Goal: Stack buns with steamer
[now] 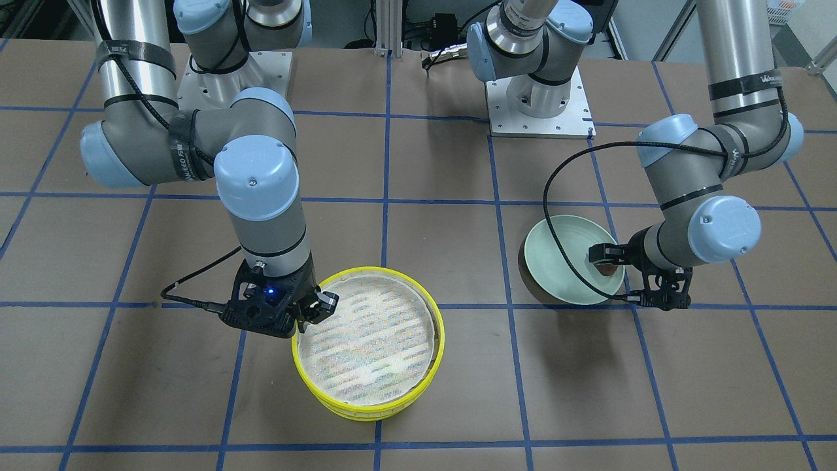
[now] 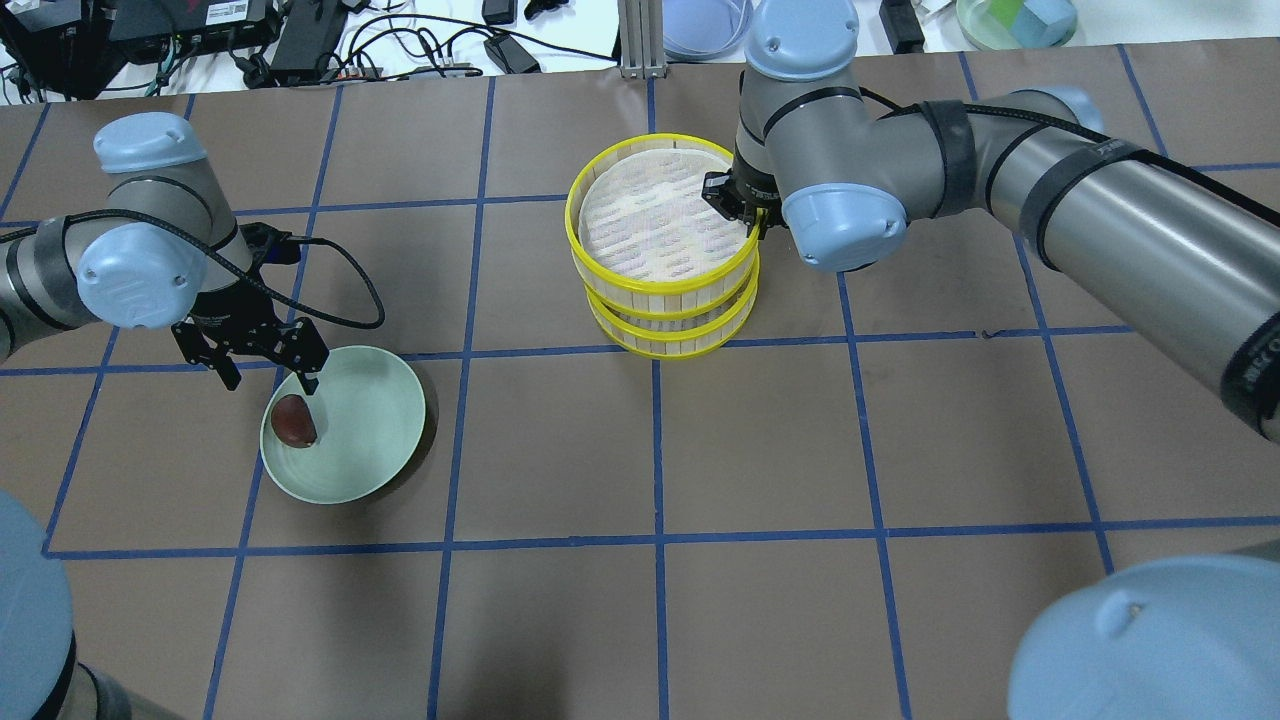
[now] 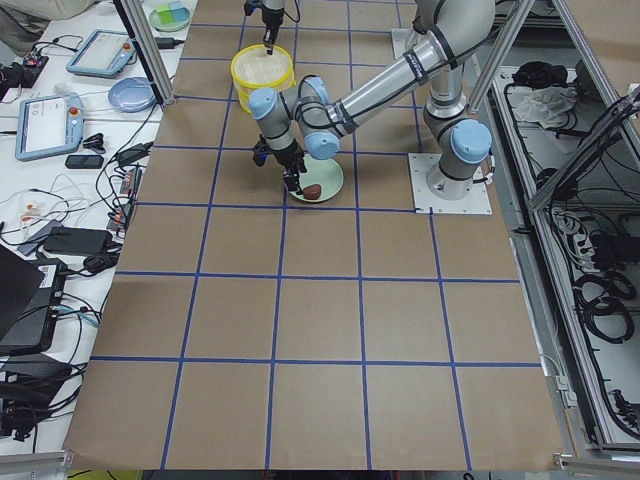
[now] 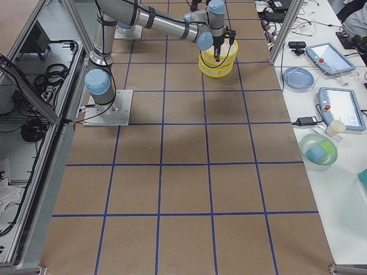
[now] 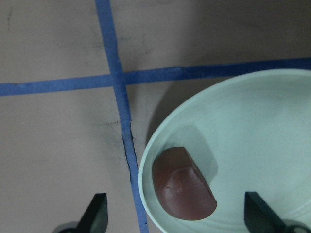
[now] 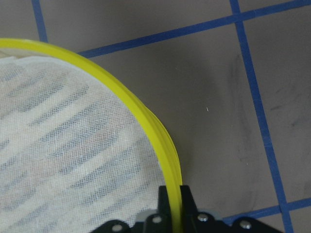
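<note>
Two yellow-rimmed steamer trays are stacked. The upper tray (image 2: 655,215) (image 1: 366,340) sits slightly offset over the lower tray (image 2: 672,335). My right gripper (image 2: 745,205) (image 1: 308,315) is shut on the upper tray's rim (image 6: 167,160), one finger on each side of it. The dark reddish-brown bun (image 2: 294,421) (image 5: 182,189) (image 1: 607,267) lies in the pale green plate (image 2: 375,425) (image 5: 252,126) near its edge. My left gripper (image 2: 270,380) (image 5: 177,216) is open just above the bun, its fingers astride it. The cream-white bun is not visible.
The arm base plates (image 1: 539,98) stand at the robot's edge of the table. Cables and electronics (image 2: 300,40) lie beyond the far edge. A side bench holds a green bowl with blocks (image 4: 318,150) and tablets (image 4: 341,106).
</note>
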`<state>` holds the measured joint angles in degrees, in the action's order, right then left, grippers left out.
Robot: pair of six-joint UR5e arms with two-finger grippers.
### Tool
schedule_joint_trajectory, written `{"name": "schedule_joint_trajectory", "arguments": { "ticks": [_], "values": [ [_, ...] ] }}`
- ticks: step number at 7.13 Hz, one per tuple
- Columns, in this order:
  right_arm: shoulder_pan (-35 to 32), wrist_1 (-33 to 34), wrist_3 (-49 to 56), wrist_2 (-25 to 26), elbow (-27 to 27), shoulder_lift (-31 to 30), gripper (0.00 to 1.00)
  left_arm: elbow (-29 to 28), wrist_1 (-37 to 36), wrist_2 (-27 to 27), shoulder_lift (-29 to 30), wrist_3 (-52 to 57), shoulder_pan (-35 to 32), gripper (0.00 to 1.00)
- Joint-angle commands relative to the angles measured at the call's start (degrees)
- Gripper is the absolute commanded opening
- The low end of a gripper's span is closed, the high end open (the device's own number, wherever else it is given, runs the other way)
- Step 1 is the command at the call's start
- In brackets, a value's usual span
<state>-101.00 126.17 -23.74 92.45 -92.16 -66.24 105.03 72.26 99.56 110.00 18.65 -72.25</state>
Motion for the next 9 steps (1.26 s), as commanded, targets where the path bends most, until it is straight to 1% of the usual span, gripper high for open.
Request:
{"name": "schedule_joint_trajectory", "arguments": {
  "ticks": [1, 2, 3, 4, 5, 6, 7, 8, 9],
  "values": [
    [0.0, 0.3, -0.1, 0.1, -0.2, 0.2, 0.00, 0.0, 0.3, -1.2, 1.6, -10.0, 0.2, 0.97],
    [0.0, 0.3, -0.1, 0.1, -0.7, 0.6, 0.00, 0.0, 1.1, -1.2, 2.1, -13.3, 0.2, 0.95],
    [0.0, 0.3, -0.2, 0.1, -1.4, 0.6, 0.00, -0.3, 3.1, -1.0, 2.1, -18.4, 0.2, 0.95],
    [0.0, 0.1, -0.3, 0.0, -1.4, 0.6, 0.00, -0.5, 4.5, -1.1, 2.1, -20.5, 0.2, 0.95],
    [0.0, 0.2, -0.2, 0.1, -1.4, 0.6, 0.00, -0.5, 4.6, -1.2, 2.1, -20.6, 0.2, 0.88],
    [0.0, 0.2, -0.2, 0.2, -1.4, 0.6, 0.00, -0.4, 6.2, -1.4, 2.5, -22.1, 0.2, 0.69],
    [0.0, 0.1, -0.1, 0.3, -1.4, 0.6, 0.00, -0.4, 6.4, -1.4, 2.8, -22.4, 0.2, 0.63],
    [0.0, 0.2, -0.1, 0.3, -1.4, 0.6, 0.00, -0.4, 6.3, -1.4, 3.5, -22.4, 0.2, 0.60],
    [0.1, 0.2, 0.0, 1.0, -1.4, 0.6, 0.00, -0.5, 6.3, -1.3, 3.8, -22.3, 0.2, 0.34]
  ]
}}
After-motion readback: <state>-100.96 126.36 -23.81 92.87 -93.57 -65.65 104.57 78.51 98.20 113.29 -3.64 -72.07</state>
